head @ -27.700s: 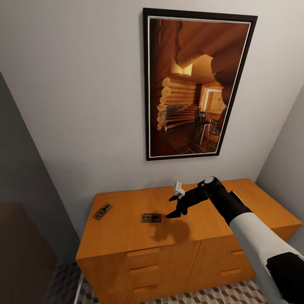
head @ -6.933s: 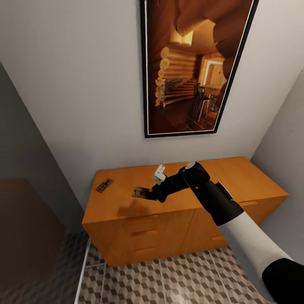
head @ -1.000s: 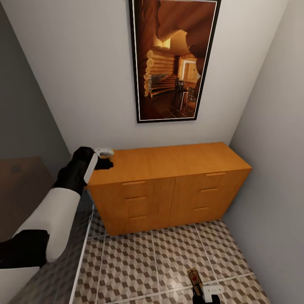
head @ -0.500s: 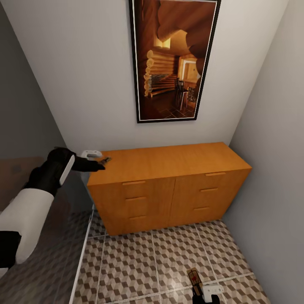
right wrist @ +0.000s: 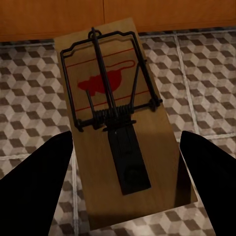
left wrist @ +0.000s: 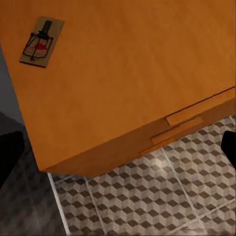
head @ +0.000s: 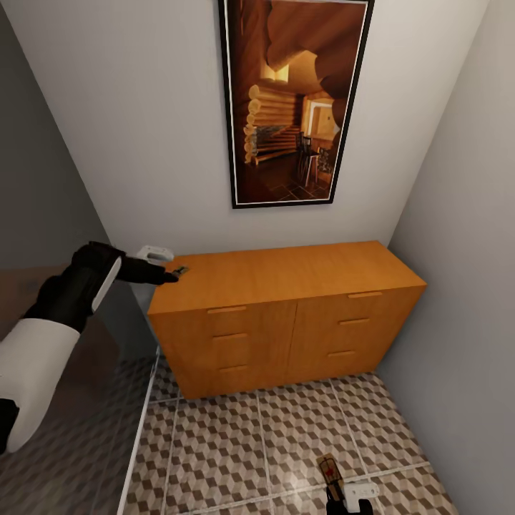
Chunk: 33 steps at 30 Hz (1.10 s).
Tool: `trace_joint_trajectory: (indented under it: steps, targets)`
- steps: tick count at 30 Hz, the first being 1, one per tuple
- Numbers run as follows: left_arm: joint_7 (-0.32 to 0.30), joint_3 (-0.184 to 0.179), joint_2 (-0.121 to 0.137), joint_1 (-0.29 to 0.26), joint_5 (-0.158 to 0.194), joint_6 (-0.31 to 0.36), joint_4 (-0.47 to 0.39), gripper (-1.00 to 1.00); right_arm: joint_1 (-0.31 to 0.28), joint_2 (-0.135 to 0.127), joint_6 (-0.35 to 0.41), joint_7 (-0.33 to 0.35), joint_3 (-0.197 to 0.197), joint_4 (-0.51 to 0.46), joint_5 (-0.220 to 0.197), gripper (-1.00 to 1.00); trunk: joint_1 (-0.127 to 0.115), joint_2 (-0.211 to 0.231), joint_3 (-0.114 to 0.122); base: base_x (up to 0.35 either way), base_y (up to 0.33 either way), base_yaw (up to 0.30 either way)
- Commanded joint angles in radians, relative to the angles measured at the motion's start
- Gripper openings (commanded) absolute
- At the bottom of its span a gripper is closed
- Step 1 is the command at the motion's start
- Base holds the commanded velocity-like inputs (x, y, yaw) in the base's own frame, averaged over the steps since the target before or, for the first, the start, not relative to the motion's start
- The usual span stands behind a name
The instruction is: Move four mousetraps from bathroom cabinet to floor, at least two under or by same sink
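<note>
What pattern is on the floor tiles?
Brown, beige and white cube pattern on the floor, clearest in the head view.

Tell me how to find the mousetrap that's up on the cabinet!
Find the orange-brown cabinet under the tall picture. At its top's back left corner, by the left gripper, lies a small mousetrap. The other trap is in the right gripper, well above the floor tiles.

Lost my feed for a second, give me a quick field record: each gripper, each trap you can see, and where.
left gripper: at the cabinet's left end, above its top, jaws open
trap on cabinet: flat on the top near that corner, not gripped
right gripper: high over the bathroom floor, state unclear
trap at right gripper: between its fingers
</note>
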Motion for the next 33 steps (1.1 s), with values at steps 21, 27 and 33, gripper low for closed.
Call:
trace_joint_trajectory:
  steps: [21,27,33]
  targets:
    - [-0.001,-0.093,0.001,0.000,0.000,0.000,-0.017,1.00,0.000,0.008,0.002,0.000,0.000,0.001,0.000,-1.00,0.000,0.000,0.000,0.114,0.005,0.000]
    - [-0.001,-0.093,0.001,0.001,0.000,-0.001,-0.017,1.00,0.000,0.011,0.003,0.000,0.000,0.002,0.000,-1.00,0.000,0.000,0.000,0.124,0.093,0.000]
    - [-0.002,-0.094,0.001,0.002,0.000,-0.002,-0.016,1.00,0.000,0.011,0.003,0.000,0.000,0.002,0.000,-1.00,0.000,0.000,0.000,0.119,0.120,0.000]
